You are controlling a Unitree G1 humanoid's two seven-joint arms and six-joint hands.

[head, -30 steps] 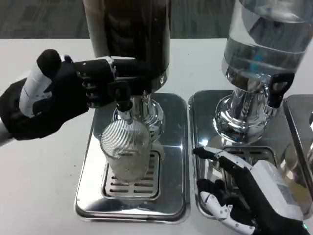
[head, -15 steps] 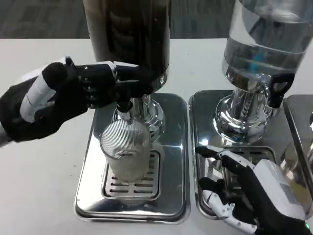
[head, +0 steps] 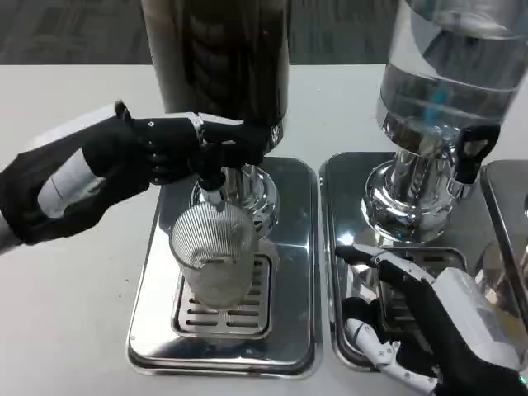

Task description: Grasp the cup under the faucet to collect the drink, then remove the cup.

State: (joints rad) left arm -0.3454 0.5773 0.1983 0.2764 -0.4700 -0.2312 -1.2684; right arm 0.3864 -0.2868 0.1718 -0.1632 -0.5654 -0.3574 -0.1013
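Left hand [head: 124, 165] is reaching in from the table's left edge, fingers [head: 235, 142] extended over the dark dispenser's [head: 219, 58] faucet lever [head: 210, 161]; the lever itself is mostly hiding under them. Ribbed clear cup [head: 212, 256] is standing upright on the grille of the left drip tray [head: 223, 346], directly under the spout; its fill level is hard to read. Clear dispenser [head: 445, 82] is running off the top edge. Right hand [head: 421, 322] is lying over the right drip tray's [head: 334, 247] near corner, fingers spread, gripping nothing, partly cropped.
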